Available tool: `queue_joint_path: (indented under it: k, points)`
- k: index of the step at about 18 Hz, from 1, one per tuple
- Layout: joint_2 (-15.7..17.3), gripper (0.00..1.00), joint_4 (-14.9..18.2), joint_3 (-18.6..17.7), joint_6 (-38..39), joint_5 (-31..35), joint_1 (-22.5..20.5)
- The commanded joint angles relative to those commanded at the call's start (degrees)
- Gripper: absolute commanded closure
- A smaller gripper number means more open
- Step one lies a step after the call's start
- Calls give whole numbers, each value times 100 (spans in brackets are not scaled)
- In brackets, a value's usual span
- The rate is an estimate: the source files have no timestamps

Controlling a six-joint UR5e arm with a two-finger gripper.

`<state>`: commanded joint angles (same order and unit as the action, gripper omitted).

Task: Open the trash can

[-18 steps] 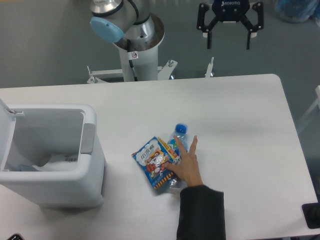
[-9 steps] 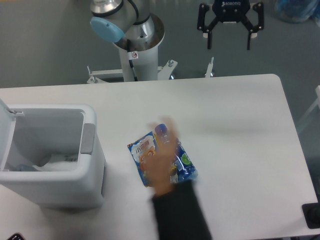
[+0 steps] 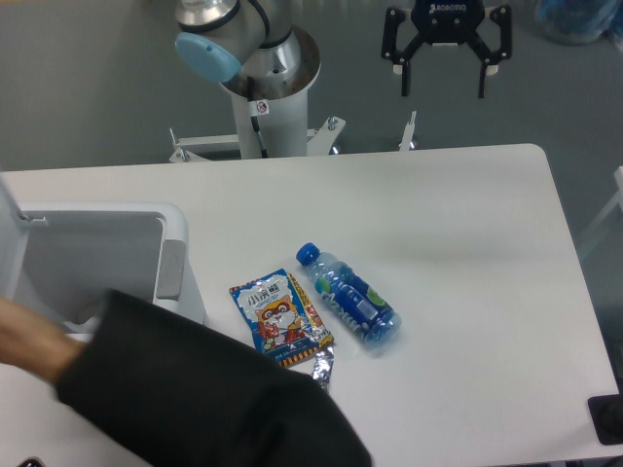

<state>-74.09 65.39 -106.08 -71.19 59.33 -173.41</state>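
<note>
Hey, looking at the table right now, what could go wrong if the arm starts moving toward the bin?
A person's arm in a dark sleeve lies across the front of the bin, so the robot may hit it. The bottle lies on its side and might roll if bumped. The gripper hangs open beyond the table's far edge, so its path to the bin likely crosses the bare far part of the table.

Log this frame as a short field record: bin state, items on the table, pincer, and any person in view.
trash can: the trash can stands at the table's left edge, lid already up, inside open to view
snack packet: the snack packet lies flat beside the bin, right of it
bottle: the bottle lies on its side, blue cap toward the bin
pincer: the pincer is open, empty, raised beyond the table's far edge
person: the dark sleeve crosses the bin's front; blurred hand at far left
</note>
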Motion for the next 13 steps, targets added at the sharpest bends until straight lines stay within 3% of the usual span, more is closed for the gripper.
queue_joint_path:
  k: [13]
  points:
    - [-9,0,-17,-9,9,9,44]
